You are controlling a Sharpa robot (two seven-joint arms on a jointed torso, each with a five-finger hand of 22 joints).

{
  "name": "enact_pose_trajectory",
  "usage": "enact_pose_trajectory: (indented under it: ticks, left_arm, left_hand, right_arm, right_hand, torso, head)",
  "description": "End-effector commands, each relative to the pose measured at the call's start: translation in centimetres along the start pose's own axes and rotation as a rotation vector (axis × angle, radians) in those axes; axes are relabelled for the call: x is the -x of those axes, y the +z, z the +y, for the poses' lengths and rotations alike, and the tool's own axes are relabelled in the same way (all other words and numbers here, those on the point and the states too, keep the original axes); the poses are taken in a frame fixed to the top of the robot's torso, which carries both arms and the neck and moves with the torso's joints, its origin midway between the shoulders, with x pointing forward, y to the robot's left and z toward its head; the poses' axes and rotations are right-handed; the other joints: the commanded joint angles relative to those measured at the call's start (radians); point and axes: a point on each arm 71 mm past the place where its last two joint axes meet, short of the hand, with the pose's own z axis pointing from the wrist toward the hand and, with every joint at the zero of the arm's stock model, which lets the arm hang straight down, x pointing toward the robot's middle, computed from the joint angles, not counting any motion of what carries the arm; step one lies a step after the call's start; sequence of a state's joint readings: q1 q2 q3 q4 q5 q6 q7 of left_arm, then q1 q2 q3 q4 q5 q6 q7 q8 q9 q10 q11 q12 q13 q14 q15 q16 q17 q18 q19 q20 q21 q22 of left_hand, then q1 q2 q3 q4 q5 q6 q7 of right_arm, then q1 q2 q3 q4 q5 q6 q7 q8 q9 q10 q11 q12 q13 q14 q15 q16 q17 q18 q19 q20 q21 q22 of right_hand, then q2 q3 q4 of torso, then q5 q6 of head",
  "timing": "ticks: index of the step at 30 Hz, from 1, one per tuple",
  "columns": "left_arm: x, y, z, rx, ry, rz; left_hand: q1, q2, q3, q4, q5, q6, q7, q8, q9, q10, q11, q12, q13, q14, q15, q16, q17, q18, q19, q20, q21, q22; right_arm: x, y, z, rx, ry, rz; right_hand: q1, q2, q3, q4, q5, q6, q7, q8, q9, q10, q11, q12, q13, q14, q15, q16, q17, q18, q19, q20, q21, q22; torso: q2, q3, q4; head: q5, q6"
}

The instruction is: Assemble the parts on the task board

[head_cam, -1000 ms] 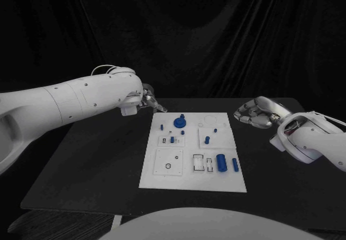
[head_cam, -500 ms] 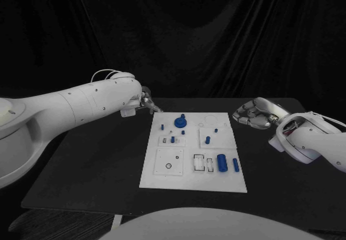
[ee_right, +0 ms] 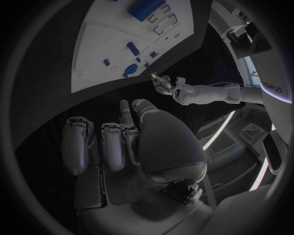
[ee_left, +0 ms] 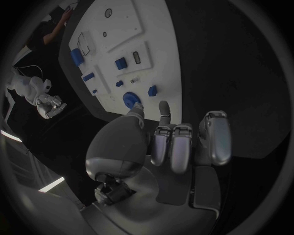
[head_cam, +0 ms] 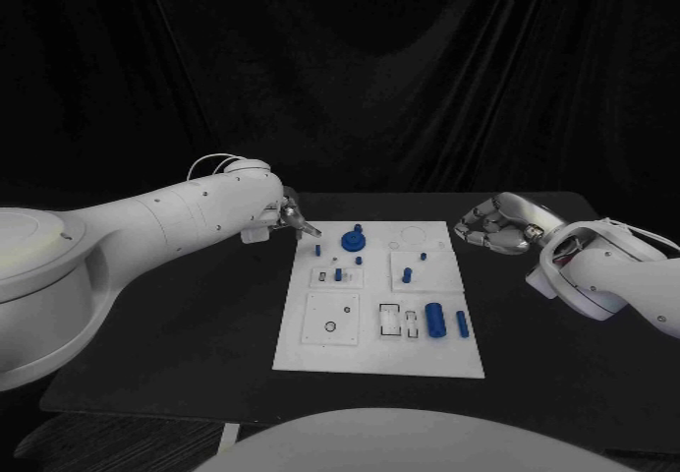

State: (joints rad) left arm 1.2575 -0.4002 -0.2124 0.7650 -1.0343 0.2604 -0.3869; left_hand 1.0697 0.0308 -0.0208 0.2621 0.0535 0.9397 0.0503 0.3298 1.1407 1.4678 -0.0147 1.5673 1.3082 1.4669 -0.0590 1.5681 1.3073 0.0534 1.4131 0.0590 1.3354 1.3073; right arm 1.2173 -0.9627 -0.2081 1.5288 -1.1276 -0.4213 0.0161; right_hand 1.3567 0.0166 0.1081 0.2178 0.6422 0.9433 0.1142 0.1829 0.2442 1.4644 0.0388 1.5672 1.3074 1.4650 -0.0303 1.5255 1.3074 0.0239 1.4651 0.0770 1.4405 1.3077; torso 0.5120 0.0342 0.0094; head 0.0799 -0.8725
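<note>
Head view: black table [head_cam: 185,324] bearing the white task board [head_cam: 380,300] at its middle, long side running away from the robot. On the board: a large blue round knobbed part [head_cam: 355,238] standing near the far end; small blue pegs [head_cam: 360,261] just nearer than it; a blue upright peg [head_cam: 407,276] on the right-hand panel; a thick blue cylinder [head_cam: 435,321] and a slimmer blue bar [head_cam: 462,324] lying side by side at the near right; a square panel with a small ring [head_cam: 330,325] at the near left. Left hand [head_cam: 294,215] hangs beside the board's far left corner, mostly hidden by its white arm [head_cam: 156,221]; right hand [head_cam: 496,227] hangs off the board's far right corner, above bare table, fingers curled inward, nothing in them. Left wrist view: left hand [ee_left: 165,142] with fingers folded in toward the palm and the thumb lying alongside, holding nothing; beyond the fingertips lies the task board [ee_left: 153,29], with the blue round part [ee_left: 131,99] nearest the hand, a blue block [ee_left: 120,62] and other small blue pieces farther along. Right wrist view: right hand [ee_right: 116,139] with fingers drawn in together, thumb beside them, nothing gripped; the task board [ee_right: 104,46] lies beyond, carrying a blue block [ee_right: 146,10], a blue peg [ee_right: 132,48] and a blue round part [ee_right: 130,70]; the left hand [ee_right: 164,84] shows past the board's edge, apart from it.
</note>
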Motion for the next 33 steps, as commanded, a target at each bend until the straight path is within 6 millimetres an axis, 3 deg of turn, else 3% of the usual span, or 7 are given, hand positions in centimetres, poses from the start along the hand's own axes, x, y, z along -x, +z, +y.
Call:
enact_pose_trajectory:
  ticks: [1, 20, 33]
  left_arm:
    - [-0.7, 0.3, -0.5, -0.034, 0.011, 0.028]
    - [-1.7, 1.1, -1.1, -0.053, 0.001, 0.019]
    - [-2.1, 1.6, -1.2, -0.039, -0.003, 0.022]
  left_hand:
    - [0.007, 0.004, -0.009, 0.002, -0.004, 0.005, 0.007, -0.02, -0.017, 0.103, 0.006, 0.003, 0.263, 0.104, 0.007, 0.003, 0.264, 0.007, -0.01, -0.001, -0.008, 0.182]
    - [0.021, 0.021, -0.027, 0.006, -0.003, -0.002, 0.024, -0.093, -0.077, 0.103, 0.022, 0.003, 0.263, 0.104, 0.022, 0.003, 0.264, 0.015, -0.037, 0.012, -0.041, 0.172]
    - [0.042, 0.032, -0.02, -0.007, 0.006, 0.003, 0.027, -0.113, -0.094, 0.103, 0.026, 0.003, 0.263, 0.104, 0.026, 0.003, 0.264, 0.016, -0.042, 0.018, -0.046, 0.171]
  right_arm:
    - [-0.2, 0.0, -0.1, -0.011, 0.001, 0.014]
    - [-0.3, -0.1, -0.3, -0.023, 0.002, 0.025]
    - [-0.4, -0.2, -0.4, -0.031, 0.003, 0.033]
  right_hand:
    - [0.005, -0.002, 0.005, 0.001, 0.004, 0.009, -0.001, 0.006, 0.001, 0.106, -0.004, 0.004, 0.263, 0.089, -0.004, 0.005, 0.184, 0.011, 0.042, -0.003, 0.001, 0.216]
    - [0.006, -0.002, 0.006, 0.0, 0.004, 0.01, -0.001, 0.006, 0.001, 0.106, -0.004, 0.004, 0.263, 0.089, -0.005, 0.005, 0.184, 0.011, 0.042, -0.003, 0.0, 0.216]
    - [0.006, -0.002, 0.006, 0.0, 0.004, 0.01, -0.001, 0.006, 0.001, 0.106, -0.004, 0.004, 0.263, 0.089, -0.005, 0.005, 0.184, 0.011, 0.042, -0.003, 0.0, 0.216]
  torso:
    - [0.0, 0.0004, -0.001]
    - [0.0, 0.0003, -0.0001]
    - [-0.001, 0.0004, -0.0001]
  head:
    - [0.0, 0.0]
    - [0.0, 0.0]
    - [-0.004, 0.0]
